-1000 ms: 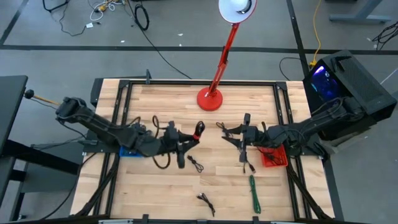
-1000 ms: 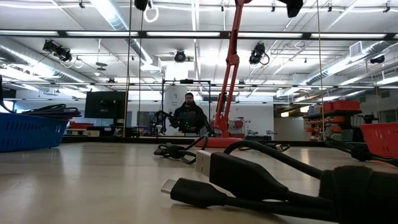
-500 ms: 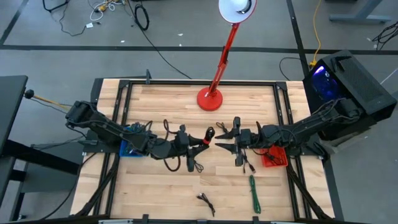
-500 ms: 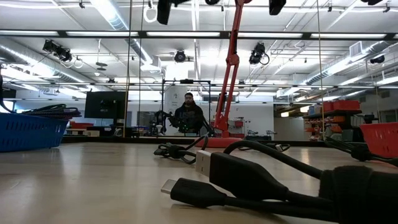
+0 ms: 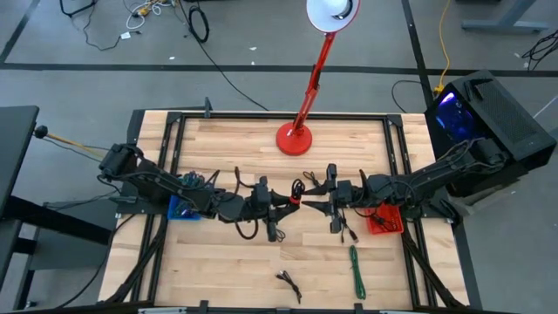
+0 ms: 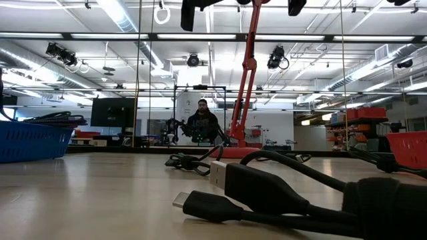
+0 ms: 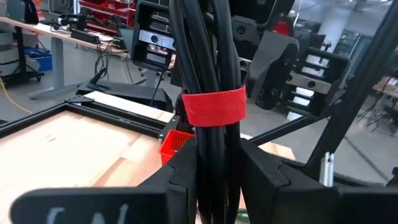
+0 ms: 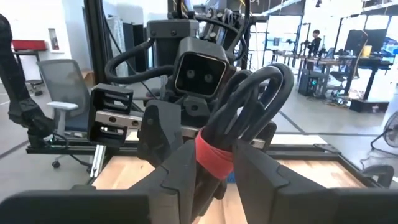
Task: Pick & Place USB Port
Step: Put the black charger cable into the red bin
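A bundle of black USB cable (image 5: 297, 191), tied with a red strap (image 7: 213, 107), hangs in the air over the table's middle between the two grippers. My left gripper (image 5: 285, 200) reaches in from the table's left and is shut on it. My right gripper (image 5: 313, 196) faces it from the right, and its fingers are open in front of the strap. In the right wrist view the bundle's looped end (image 8: 256, 87) stands up in front of the left gripper's camera housing. My left gripper (image 7: 217, 149) pinches the bundle between its two fingers just behind the red strap, coming level from the table's left. The bundle sticks out past the fingertips toward the right gripper, lifted clear of the table. My right gripper (image 8: 214, 155) has its open fingertips just short of the red strap (image 8: 216, 160), coming level from the table's right. The looped end rises beyond the fingertips.
A red lamp base (image 5: 294, 139) stands toward the far edge. A blue bin (image 5: 180, 209) lies at the left, a red bin (image 5: 384, 221) at the right. Loose cables lie nearer: black ones (image 5: 275, 232) (image 5: 289, 282) and a green one (image 5: 357, 270). A person (image 6: 202, 125) stands far behind.
My left gripper has carried the bundle toward the table's right, up to the right gripper. My right gripper has shifted slightly toward the left. The bundle's strapped part now sits just in front of the right fingertips.
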